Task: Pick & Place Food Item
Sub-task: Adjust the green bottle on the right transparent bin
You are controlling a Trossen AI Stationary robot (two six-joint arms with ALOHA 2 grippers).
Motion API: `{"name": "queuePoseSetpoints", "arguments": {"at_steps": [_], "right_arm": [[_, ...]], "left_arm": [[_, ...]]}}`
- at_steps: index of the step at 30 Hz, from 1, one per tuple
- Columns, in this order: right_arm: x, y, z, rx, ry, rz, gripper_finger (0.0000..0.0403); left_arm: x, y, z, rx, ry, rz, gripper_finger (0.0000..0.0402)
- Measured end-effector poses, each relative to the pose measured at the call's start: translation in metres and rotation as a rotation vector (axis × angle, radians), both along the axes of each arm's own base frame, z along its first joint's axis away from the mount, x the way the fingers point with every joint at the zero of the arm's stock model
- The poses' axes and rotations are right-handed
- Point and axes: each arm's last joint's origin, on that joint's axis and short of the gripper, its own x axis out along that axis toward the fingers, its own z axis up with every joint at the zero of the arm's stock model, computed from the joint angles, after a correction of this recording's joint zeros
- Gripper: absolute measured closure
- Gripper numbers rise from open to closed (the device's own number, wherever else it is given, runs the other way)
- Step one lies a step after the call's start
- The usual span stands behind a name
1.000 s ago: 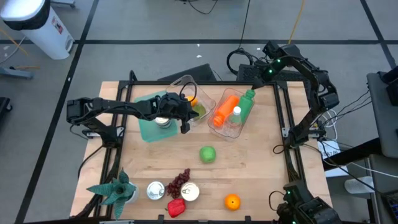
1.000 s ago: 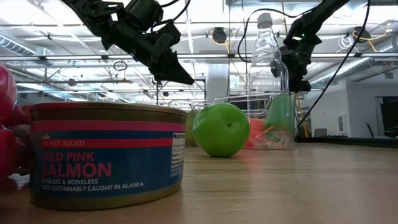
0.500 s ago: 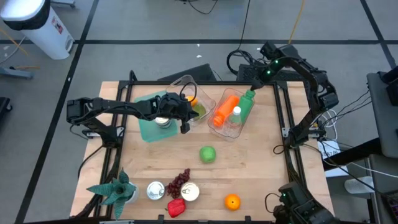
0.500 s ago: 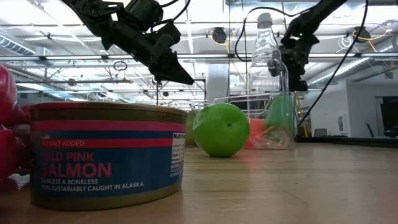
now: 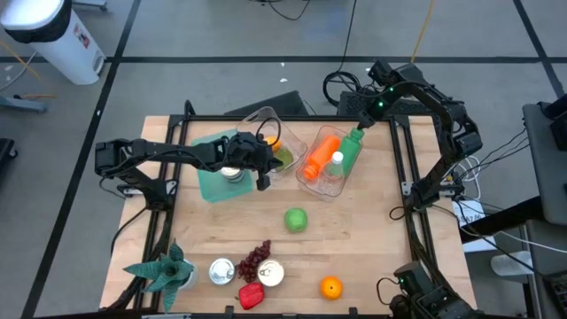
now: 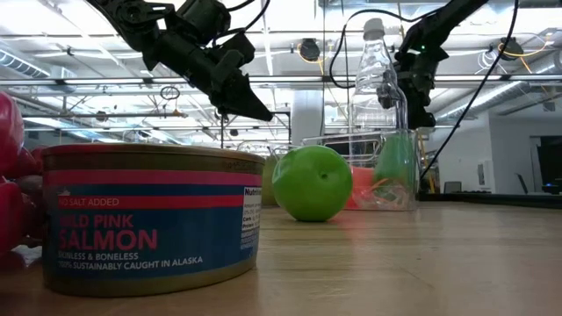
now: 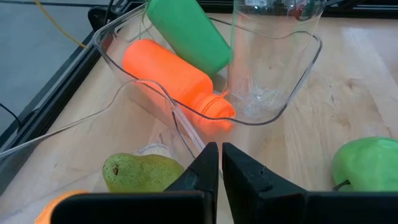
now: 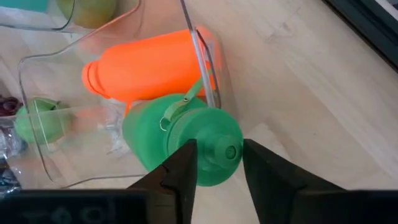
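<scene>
The green apple (image 5: 296,219) lies on the bare wood in the middle of the table. A pear (image 7: 140,172) and an orange fruit (image 5: 271,139) lie in a tilted clear container (image 5: 263,122). My left gripper (image 5: 263,181) is shut and hangs in the air just off that container's rim (image 7: 180,124). A second clear bin (image 5: 330,183) holds an orange bottle (image 5: 316,156), a green bottle (image 5: 351,149) and a clear bottle (image 6: 372,79). My right gripper (image 8: 219,147) is open above the green bottle's far end (image 8: 214,144), one finger on either side, touching nothing.
A teal tray (image 5: 211,182) with a tin on it lies under my left arm. Along the near edge are a small plant (image 5: 164,270), two tins (image 5: 221,270), grapes (image 5: 255,258), a red pepper (image 5: 251,296) and an orange (image 5: 331,287). Bare wood lies right of the apple.
My right gripper has crept a little toward the table's left, closer over the green bottle's far end, and has partly closed. Nothing on the table has moved.
</scene>
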Motion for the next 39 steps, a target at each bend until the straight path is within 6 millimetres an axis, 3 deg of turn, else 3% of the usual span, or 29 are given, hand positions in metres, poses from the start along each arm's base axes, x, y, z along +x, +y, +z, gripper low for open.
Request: {"name": "queuePoseSetpoints", "arguments": {"at_steps": [9,19,39], "right_arm": [[0.0,0.002,0.003,-0.011,0.0,0.006,0.0337],[0.005,0.018,0.021,-0.071,-0.025,0.014,0.0368],[0.054,0.054,0.025,-0.261,0.169,0.119,0.0372]], "left_arm": [[0.0,0.0,0.0,0.003,0.002,-0.002,0.0371],[-0.001,0.004,0.0,0.005,0.002,0.011,0.0371],[-0.001,0.005,0.0,0.0,-0.001,0.016,0.0371]]}}
